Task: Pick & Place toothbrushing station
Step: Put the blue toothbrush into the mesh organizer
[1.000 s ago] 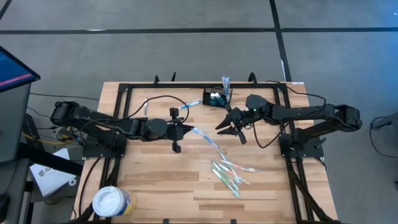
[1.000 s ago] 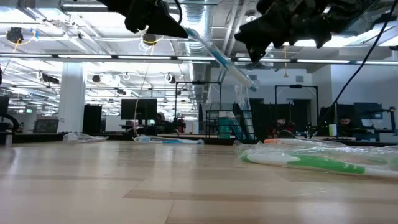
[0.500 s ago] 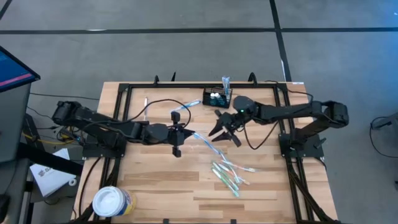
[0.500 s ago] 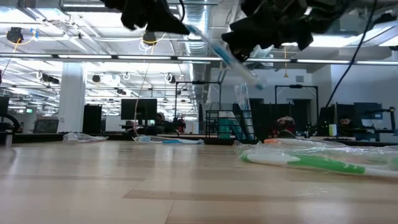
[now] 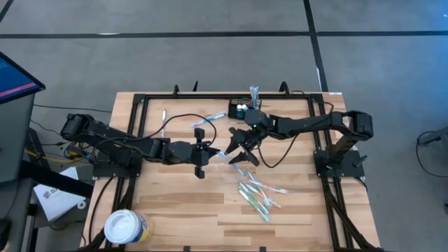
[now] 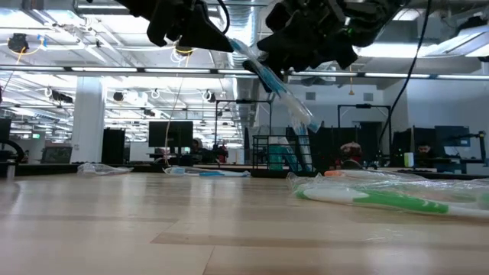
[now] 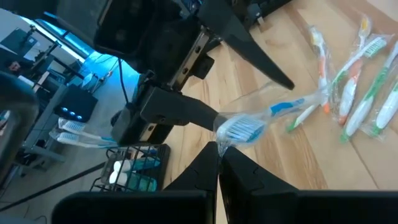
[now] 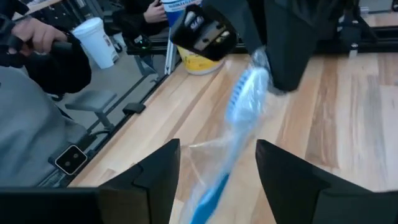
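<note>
I see L gripper (image 5: 212, 151) clamped on wrapped blue toothbrush (image 5: 229, 155), held above table (image 5: 175, 203) mid. R gripper (image 5: 239, 148) jaws wide, straddling brush, gripping nothing. Toothbrushing station (image 5: 243, 110) sits at far table edge, behind R arm.

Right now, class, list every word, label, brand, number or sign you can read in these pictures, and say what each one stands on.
No text can be read.
White tub: its yellow-blue label is too small to read from above.
The same tub in the right wrist view: blue print along its rim, blurred and partly hidden.
Toothbrush wrappers: no print legible.
White cup beside a person: no print legible.
</note>
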Tool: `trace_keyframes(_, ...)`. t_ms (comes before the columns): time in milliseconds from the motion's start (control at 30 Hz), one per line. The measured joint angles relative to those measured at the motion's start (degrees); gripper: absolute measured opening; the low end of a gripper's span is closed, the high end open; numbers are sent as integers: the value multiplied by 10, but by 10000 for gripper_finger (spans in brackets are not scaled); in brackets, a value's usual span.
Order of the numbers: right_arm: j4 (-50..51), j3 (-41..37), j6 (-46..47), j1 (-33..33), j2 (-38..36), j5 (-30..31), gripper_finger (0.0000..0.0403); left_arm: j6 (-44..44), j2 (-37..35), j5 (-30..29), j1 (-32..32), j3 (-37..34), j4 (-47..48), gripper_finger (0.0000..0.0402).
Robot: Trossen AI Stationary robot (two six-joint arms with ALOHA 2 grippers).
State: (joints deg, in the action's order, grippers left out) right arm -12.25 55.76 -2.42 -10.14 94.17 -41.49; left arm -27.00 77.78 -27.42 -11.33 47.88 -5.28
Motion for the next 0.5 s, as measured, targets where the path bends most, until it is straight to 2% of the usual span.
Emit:
trace_keyframes(167,4,4,-1,0,0,-4,185,0,0,0,0,0,1,0)
trace_keyframes(500,10,4,-12,8,0,8,113,0,0,1,0,0,1,0)
